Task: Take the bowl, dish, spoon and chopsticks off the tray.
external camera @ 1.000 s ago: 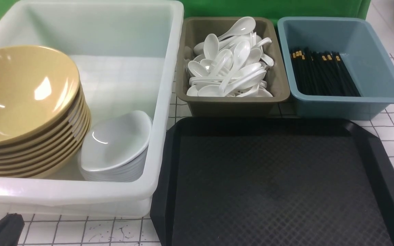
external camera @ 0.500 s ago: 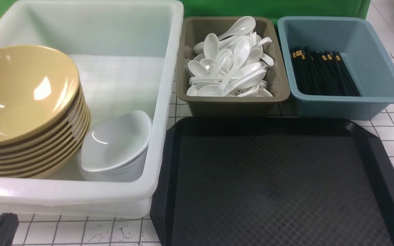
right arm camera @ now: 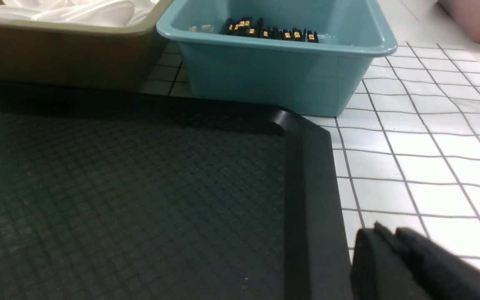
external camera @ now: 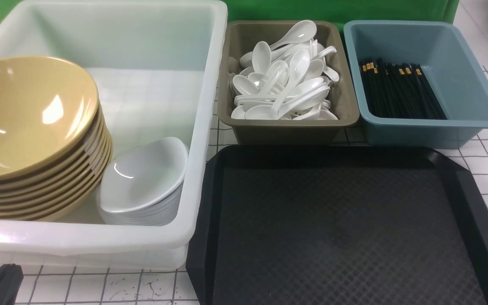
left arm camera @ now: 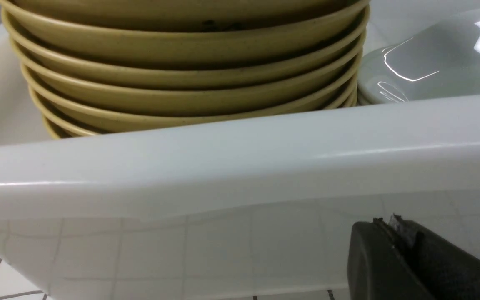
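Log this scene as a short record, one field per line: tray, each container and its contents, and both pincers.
tray: black, nothing on it
white tub: stack of yellow bowls with stack of white dishes beside it
brown bin: heap of white spoons
blue bin: black chopsticks, gold bands at the far end
left pincer: shut, empty, low by the tub's near wall
right pincer: shut, empty, beside the tray's right rim
task state: tray looks cleared
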